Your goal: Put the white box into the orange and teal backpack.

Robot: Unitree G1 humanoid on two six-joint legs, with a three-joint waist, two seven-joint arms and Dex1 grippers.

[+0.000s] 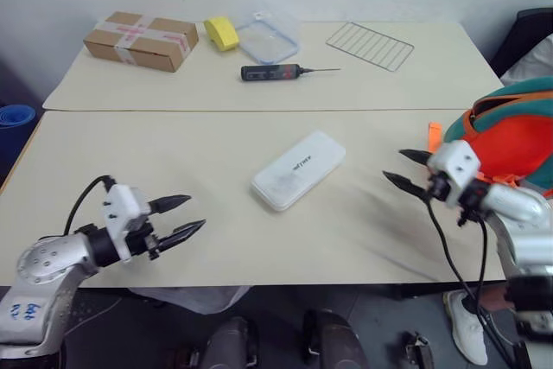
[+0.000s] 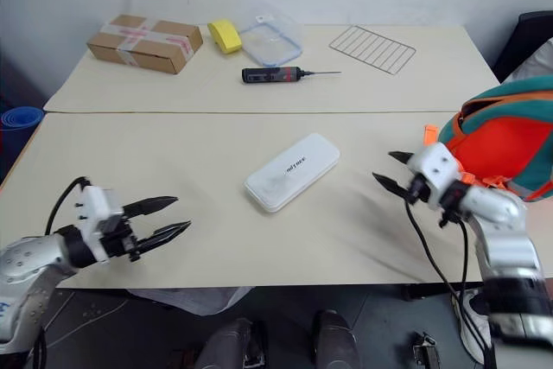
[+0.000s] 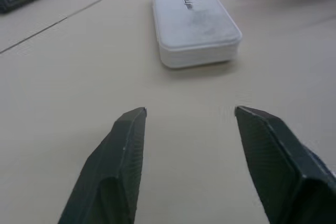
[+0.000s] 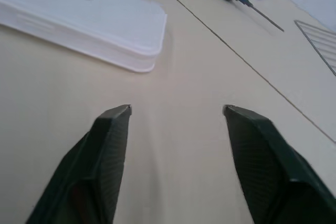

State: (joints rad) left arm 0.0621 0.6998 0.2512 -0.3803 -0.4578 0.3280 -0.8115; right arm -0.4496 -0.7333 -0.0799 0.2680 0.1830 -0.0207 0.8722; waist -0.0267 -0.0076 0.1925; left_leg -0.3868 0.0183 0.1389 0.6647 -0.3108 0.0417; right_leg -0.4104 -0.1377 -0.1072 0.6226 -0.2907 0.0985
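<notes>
The white box (image 1: 298, 170) lies flat in the middle of the near table, small dark lettering on its lid; it also appears as the white box (image 3: 194, 22) and the white box (image 4: 89, 19) in the wrist views. The orange and teal backpack (image 1: 518, 136) sits at the table's right edge, partly cut off. My left gripper (image 1: 192, 216) hovers open near the front left, pointing toward the box, nothing between its fingers. My right gripper (image 1: 399, 168) is open just in front of the backpack, aimed left at the box, a short gap away.
On the far table stand a brown taped cardboard box (image 1: 140, 40), a yellow object (image 1: 221, 33), a clear blue-rimmed container (image 1: 268, 37), a dark screwdriver (image 1: 281, 72) and a wire rack (image 1: 370, 45). A seam (image 1: 259, 111) divides the two tables.
</notes>
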